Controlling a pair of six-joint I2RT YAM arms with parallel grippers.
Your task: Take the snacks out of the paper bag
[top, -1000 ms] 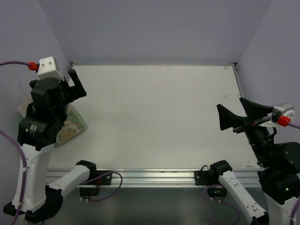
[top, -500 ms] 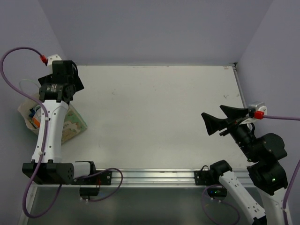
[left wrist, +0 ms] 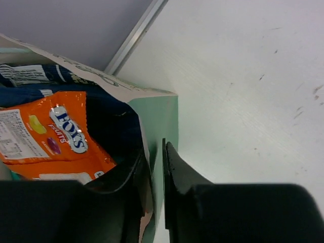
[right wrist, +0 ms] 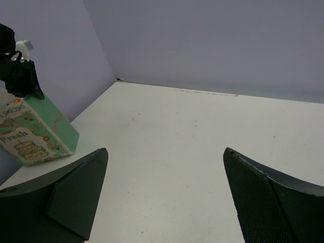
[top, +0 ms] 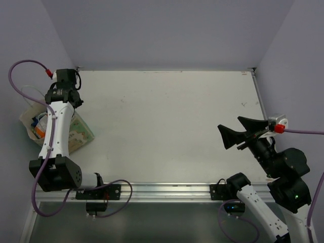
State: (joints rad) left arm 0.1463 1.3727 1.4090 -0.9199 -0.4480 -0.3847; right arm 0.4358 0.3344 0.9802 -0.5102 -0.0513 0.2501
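The paper bag lies tilted at the table's left edge, its mouth toward the wall; it shows pale green in the left wrist view and at far left in the right wrist view. Snacks fill its mouth: an orange packet on top and dark blue ones behind, also seen from above. My left gripper reaches down onto the bag's rim, one finger inside and one outside, closed on the green side wall. My right gripper hovers open over the right of the table, nothing between its fingers.
A metal rail runs along the near edge between the arm bases. Purple walls close in the back and both sides. The left arm's purple cable loops above the bag.
My left wrist has dropped from above the bag onto its rim, and its jaws have closed from wide open onto the bag's wall. The right arm shifted slightly left.
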